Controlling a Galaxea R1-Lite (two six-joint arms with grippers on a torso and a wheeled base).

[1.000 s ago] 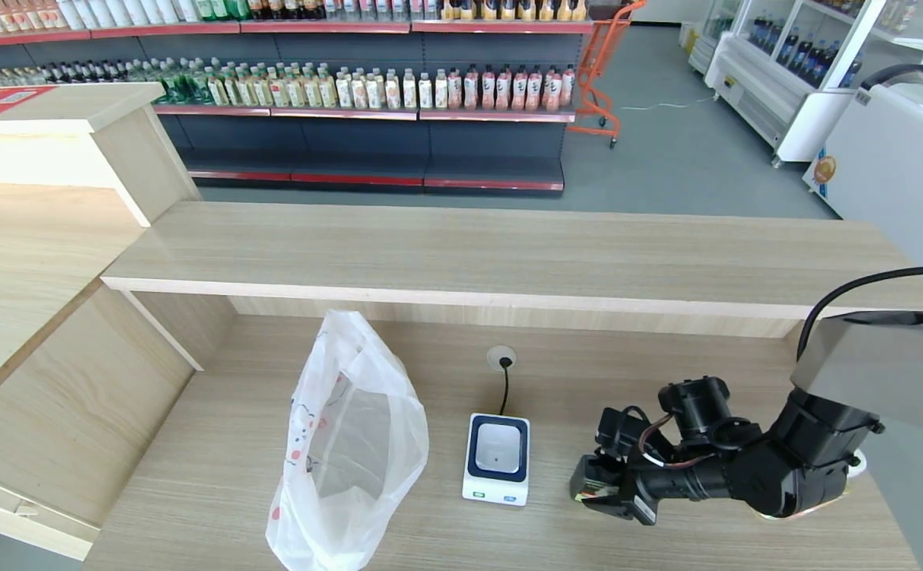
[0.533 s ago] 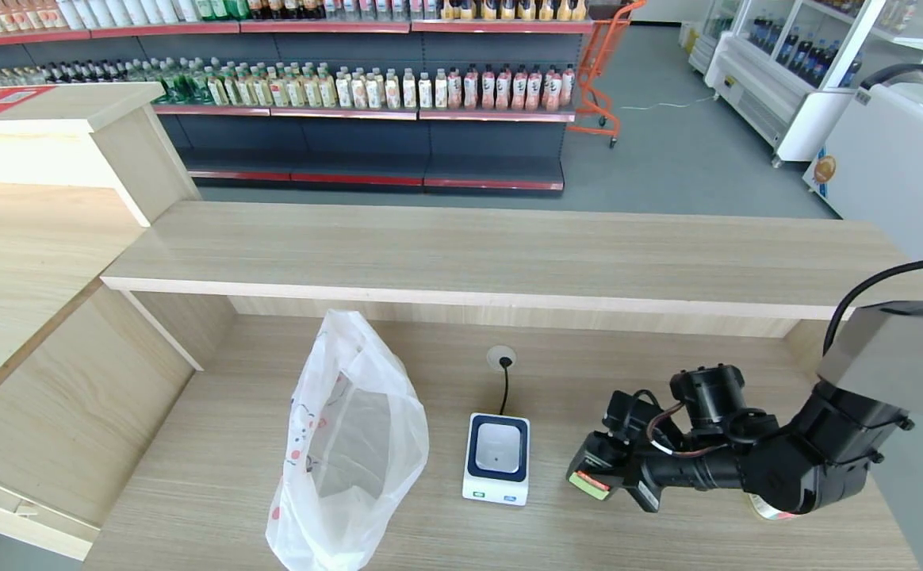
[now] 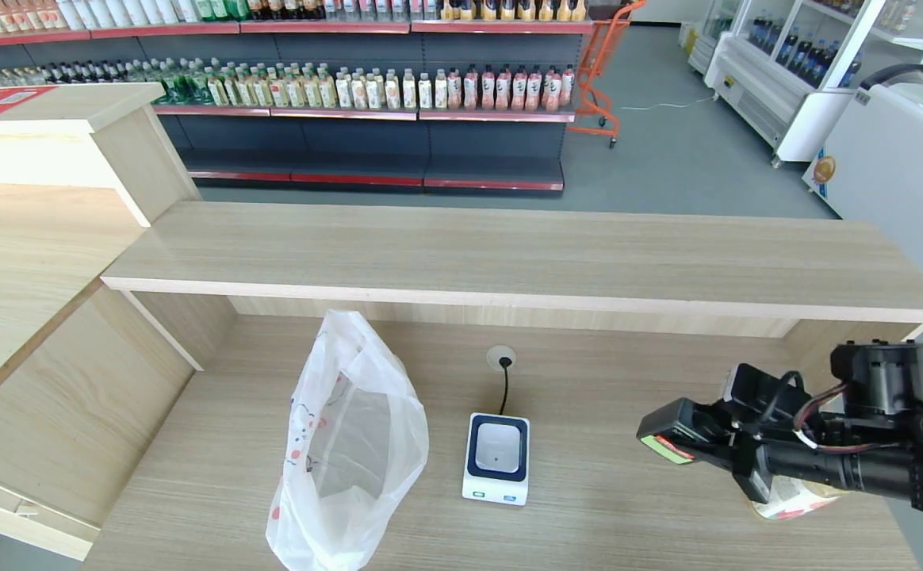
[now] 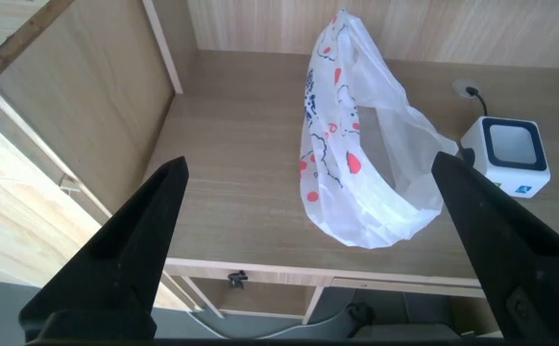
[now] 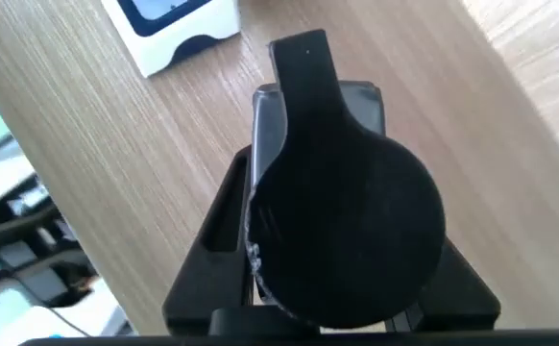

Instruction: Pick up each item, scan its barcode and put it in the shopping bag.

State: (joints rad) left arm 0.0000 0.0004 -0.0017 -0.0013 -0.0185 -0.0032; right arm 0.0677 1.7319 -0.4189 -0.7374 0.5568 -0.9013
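My right gripper [image 3: 665, 438] hangs above the right part of the lower counter, to the right of the scanner [image 3: 497, 457], and is shut on a dark item [image 3: 672, 449] with a green and red edge. In the right wrist view that item [image 5: 347, 221] shows a black round face, with the scanner [image 5: 174, 29] beyond it. The white shopping bag [image 3: 350, 444] with red print stands open to the left of the scanner. My left gripper [image 4: 308, 269] is open and held high over the near left of the counter, with the shopping bag [image 4: 356, 163] and the scanner [image 4: 512, 154] below it.
A round printed container [image 3: 794, 498] lies on the counter [image 3: 604, 523] under my right arm. A raised wooden ledge [image 3: 509, 254] runs along the far side and a side wall [image 3: 73, 412] closes the left. The scanner's cable [image 3: 504, 385] runs to a hole behind it.
My right arm has drawn back to the right and risen, carrying the dark item away from the scanner. The printed container beneath it now shows more. The bag and scanner have not moved.
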